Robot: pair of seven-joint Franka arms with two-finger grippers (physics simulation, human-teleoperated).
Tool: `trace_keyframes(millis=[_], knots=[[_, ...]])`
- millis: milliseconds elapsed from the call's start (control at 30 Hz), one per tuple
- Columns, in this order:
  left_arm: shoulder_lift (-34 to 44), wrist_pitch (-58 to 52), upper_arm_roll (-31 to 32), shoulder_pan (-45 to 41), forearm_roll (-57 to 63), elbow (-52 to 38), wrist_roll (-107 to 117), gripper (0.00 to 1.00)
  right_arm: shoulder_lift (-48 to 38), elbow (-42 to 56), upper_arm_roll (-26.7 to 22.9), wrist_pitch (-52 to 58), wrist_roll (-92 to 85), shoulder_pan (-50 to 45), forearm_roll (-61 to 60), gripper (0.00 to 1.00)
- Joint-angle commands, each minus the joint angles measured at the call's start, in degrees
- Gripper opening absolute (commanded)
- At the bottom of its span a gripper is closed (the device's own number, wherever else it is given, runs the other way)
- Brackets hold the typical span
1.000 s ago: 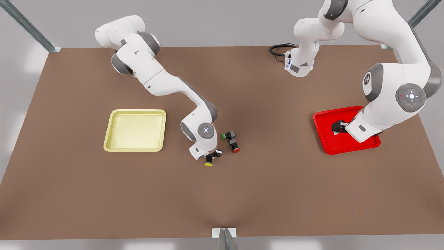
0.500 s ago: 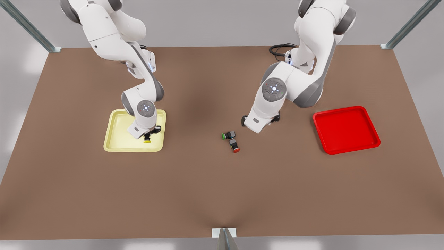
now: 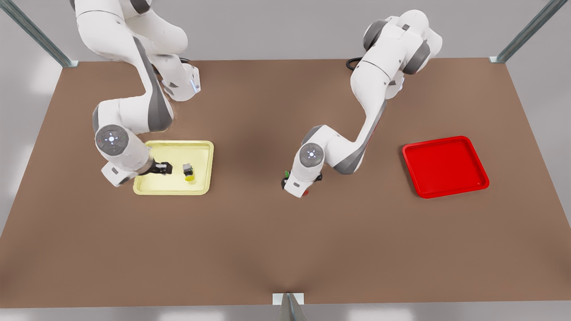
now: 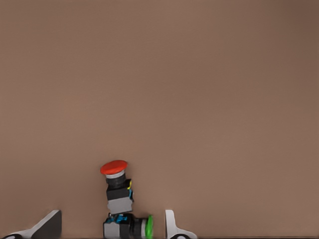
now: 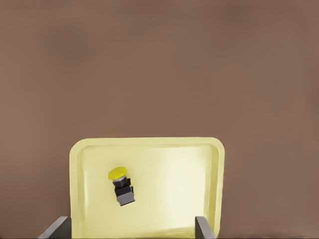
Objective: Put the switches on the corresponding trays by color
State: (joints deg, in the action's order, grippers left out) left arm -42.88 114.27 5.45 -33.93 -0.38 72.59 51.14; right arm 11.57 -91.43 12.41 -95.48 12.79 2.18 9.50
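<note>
Left gripper [image 4: 110,230]: jaws spread wide, nothing held. The red switch [image 4: 115,186] is seen just ahead of them, touching the green-capped switch [image 4: 128,226] between them. It's probably light, hard and slick, so best pinched across the boxy body. Right gripper [image 3: 161,168]: jaws parted above the yellow tray [image 5: 214,179], with the yellow switch [image 5: 121,185] lying inside. Plenty of brown surface [image 3: 285,249] is left bare toward the red tray [image 3: 446,167].

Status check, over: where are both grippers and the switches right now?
Right gripper open over yellow tray, yellow switch lying in it. Left gripper open, down around red switch. Green switch touching it, in the way. Red tray waiting.
</note>
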Motion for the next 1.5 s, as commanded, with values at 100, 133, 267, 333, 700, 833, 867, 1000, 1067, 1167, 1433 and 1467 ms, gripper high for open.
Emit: trace_keyframes(millis=[100,133,267,333,700,833,867,1000,1067,1167,1433,1467], knots=[[-2.6,4.0,-0.1,-1.0,0.2,0.6,2.3,1.00,-0.8,14.4,-13.5,12.9,-22.8,-0.1,-5.2,1.00],[-3.4,5.4,-0.1,-1.1,0.2,0.6,2.8,1.00,-0.5,15.8,-16.0,13.0,-26.5,0.0,-5.5,1.00],[-5.8,6.0,-0.3,-1.8,4.4,0.8,2.8,1.00,0.9,16.3,-16.2,13.0,-24.8,1.4,-4.0,1.00],[-6.0,6.1,-0.3,-1.8,4.4,1.8,2.8,1.00,0.0,16.3,-15.8,13.7,-24.8,0.5,-4.2,1.00],[-5.5,9.3,-0.3,-3.4,5.3,7.5,4.1,1.00,0.9,16.4,-16.0,11.6,-24.7,1.3,-5.9,1.00],[-5.8,9.8,-0.3,-3.4,5.3,7.9,4.2,1.00,0.8,16.5,-16.3,10.6,-24.7,3.6,-8.1,1.00],[-5.9,10.3,-0.4,-3.4,5.3,7.9,4.2,1.00,0.7,16.7,-16.3,10.6,-24.7,4.1,-8.2,1.00],[-6.1,10.7,-0.4,-3.4,5.2,8.1,5.0,1.00,0.8,16.8,-16.1,10.6,-24.7,4.0,-8.0,1.00],[-6.8,11.4,-0.4,-3.4,5.2,8.1,5.5,1.00,0.8,16.8,-16.1,10.6,-24.7,3.9,-7.9,1.00],[-7.3,11.8,-0.4,-3.4,5.2,8.1,5.6,1.00,0.9,16.8,-16.1,10.5,-24.7,4.0,-8.2,1.00],[-7.5,12.4,-0.5,-3.3,5.2,8.1,6.5,0.65,1.1,16.8,-16.1,10.5,-24.7,3.9,-8.2,1.00],[-7.5,12.4,-0.5,-3.3,5.2,8.1,6.5,0.64,1.1,16.8,-16.1,10.5,-24.7,3.9,-8.2,1.00]])
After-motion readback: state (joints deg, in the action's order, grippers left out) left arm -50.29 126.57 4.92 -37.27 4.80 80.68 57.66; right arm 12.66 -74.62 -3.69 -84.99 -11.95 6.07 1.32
